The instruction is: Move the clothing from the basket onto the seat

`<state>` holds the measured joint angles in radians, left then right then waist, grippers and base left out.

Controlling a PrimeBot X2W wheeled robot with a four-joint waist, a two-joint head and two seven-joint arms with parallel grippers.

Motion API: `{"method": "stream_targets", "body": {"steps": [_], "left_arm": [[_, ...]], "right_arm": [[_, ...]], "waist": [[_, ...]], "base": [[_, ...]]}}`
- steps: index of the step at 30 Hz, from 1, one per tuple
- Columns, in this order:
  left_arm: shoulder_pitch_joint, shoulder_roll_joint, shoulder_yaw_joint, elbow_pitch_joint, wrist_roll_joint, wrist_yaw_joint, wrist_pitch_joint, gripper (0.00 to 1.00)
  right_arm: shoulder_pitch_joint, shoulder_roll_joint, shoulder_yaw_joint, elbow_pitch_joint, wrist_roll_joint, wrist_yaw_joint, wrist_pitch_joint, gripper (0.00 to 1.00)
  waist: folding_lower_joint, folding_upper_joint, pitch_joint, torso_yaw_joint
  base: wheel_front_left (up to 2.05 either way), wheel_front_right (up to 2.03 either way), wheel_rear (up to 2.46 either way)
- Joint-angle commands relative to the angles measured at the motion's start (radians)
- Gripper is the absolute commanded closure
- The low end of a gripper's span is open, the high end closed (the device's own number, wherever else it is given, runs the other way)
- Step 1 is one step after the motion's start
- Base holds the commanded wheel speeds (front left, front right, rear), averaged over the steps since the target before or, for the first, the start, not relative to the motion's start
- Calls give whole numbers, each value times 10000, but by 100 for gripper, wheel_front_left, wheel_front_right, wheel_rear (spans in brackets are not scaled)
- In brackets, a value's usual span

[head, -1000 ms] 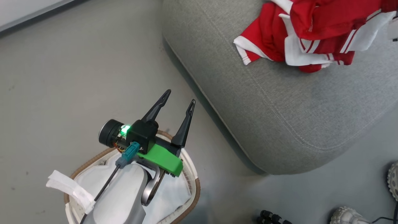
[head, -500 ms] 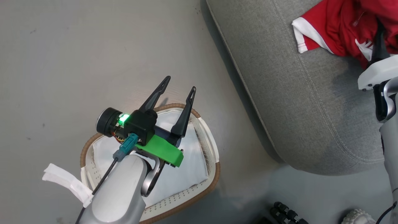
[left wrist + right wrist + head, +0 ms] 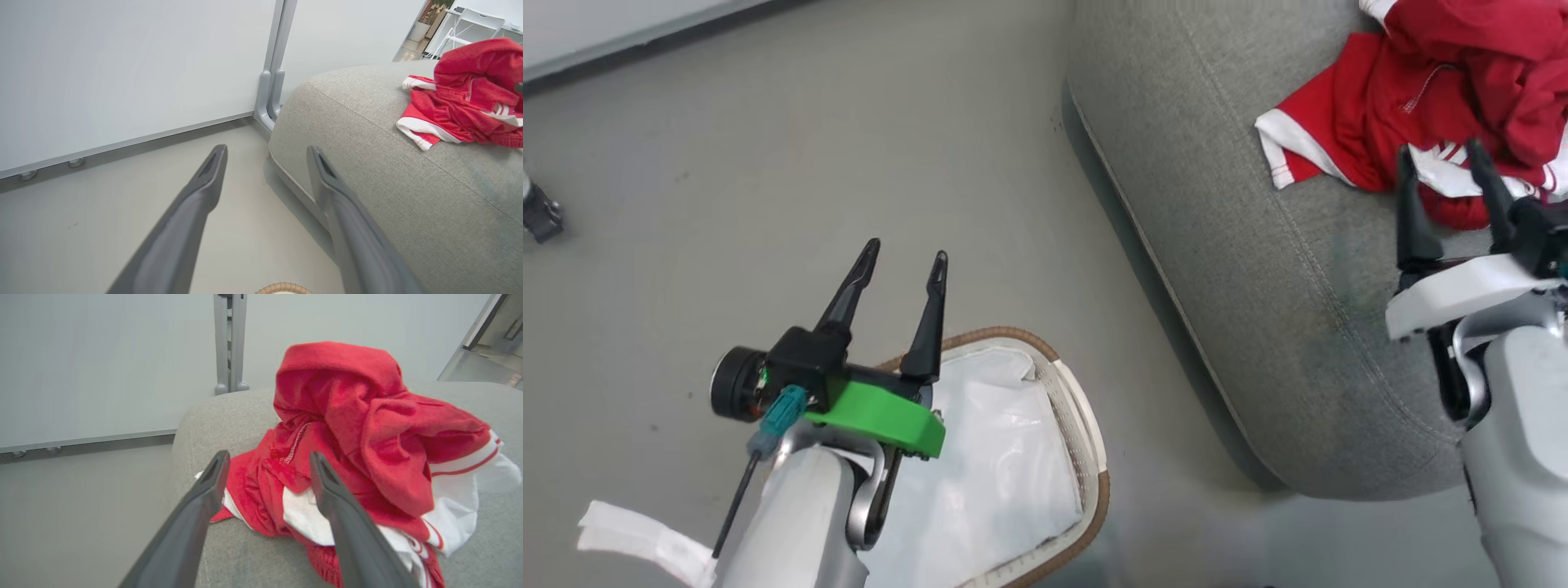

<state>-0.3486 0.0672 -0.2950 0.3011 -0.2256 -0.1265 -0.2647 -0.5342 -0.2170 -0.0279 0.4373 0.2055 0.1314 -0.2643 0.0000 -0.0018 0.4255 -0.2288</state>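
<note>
The red clothing (image 3: 1429,106) with white trim lies heaped on the grey seat (image 3: 1241,269) at the upper right; it also shows as clothing (image 3: 359,437) on the seat (image 3: 229,412) and as clothing (image 3: 466,102) on the seat (image 3: 388,175). My right gripper (image 3: 1441,155) stands open just in front of the heap, holding nothing. On the floor at the lower middle stands the white basket (image 3: 1086,425) with its brown rim, its white liner (image 3: 996,474) showing inside. My left gripper (image 3: 905,251) hangs open above the basket's far rim, with no cloth between its fingers.
Grey floor (image 3: 768,163) lies between the basket and the seat. A white wall panel with a grey post (image 3: 273,73) stands behind the seat. A small dark object (image 3: 538,214) sits at the left edge of the floor. A white strip (image 3: 637,535) trails from my left forearm.
My right gripper has opened and drawn back from the red heap, which now rests loose on the seat. The head camera has shifted. The left gripper stays open over the basket.
</note>
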Motion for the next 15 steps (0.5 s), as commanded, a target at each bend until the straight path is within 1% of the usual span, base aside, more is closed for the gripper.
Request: {"method": "stream_targets", "body": {"steps": [1, 4, 10, 15], "left_arm": [[347, -42, 283, -35, 110, 50, 7, 0], [845, -90, 824, 17, 305, 143, 8, 0], [1588, -146, 1797, 123, 423, 470, 8, 0], [2128, -161, 2301, 153, 308, 582, 8, 0]], "right_arm": [[291, -27, 186, -188, 124, -14, 2, 0], [666, 124, 743, -466, 329, -14, 2, 0], [1276, 471, 1358, -614, 340, -14, 2, 0], [1898, 916, 1794, -580, 429, -14, 2, 0]], "waist": [[0, 18, -1078, 106], [0, 18, -1568, 359], [0, 18, -2343, 1054], [0, 18, -2802, 1578]], "base": [[0, 0, 0], [0, 0, 0], [0, 0, 0], [0, 0, 0]]}}
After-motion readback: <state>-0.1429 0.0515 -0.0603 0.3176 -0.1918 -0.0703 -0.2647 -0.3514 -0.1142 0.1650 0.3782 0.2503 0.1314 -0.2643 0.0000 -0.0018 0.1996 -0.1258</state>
